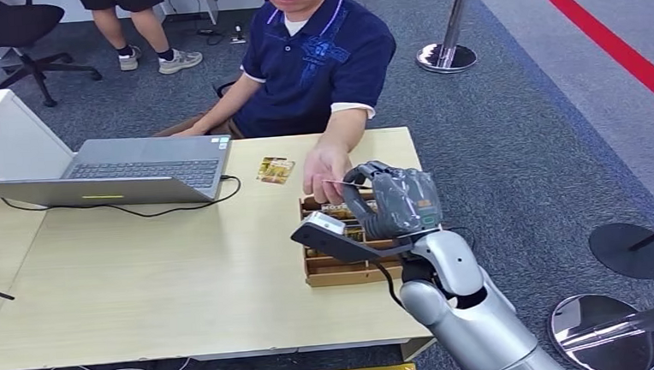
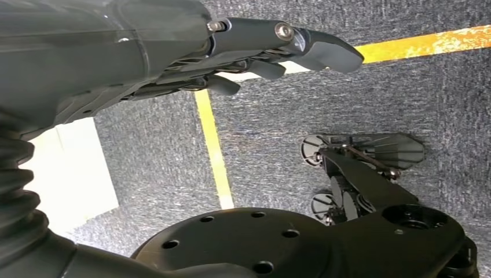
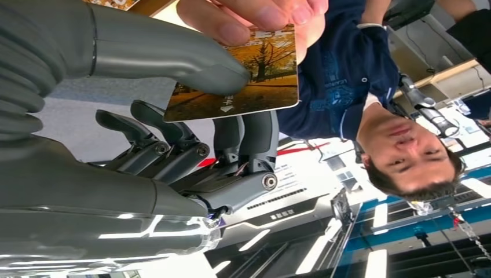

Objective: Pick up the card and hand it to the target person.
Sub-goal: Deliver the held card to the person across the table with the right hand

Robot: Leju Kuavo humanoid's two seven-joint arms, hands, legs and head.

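The card (image 3: 243, 75), printed with an orange autumn tree scene, is pinched between the thumb and the darker fingers of my right hand (image 3: 173, 145). In the head view my right hand (image 1: 397, 202) is raised over the right end of the table, and the card (image 1: 345, 184) shows edge-on as a thin line. The seated person in a dark blue polo (image 1: 316, 57) reaches across, and that person's hand (image 1: 324, 172) grips the card's far end, fingers (image 3: 255, 14) on it. My left hand (image 2: 260, 52) hangs beside my body above the carpet, fingers extended, holding nothing.
A brown cardboard box (image 1: 338, 274) of cards sits on the table (image 1: 183, 271) under my right hand. Two loose cards (image 1: 275, 169) lie near the far edge, beside an open laptop (image 1: 134, 167) with its cable. Stanchion bases (image 1: 603, 331) stand on the carpet to the right.
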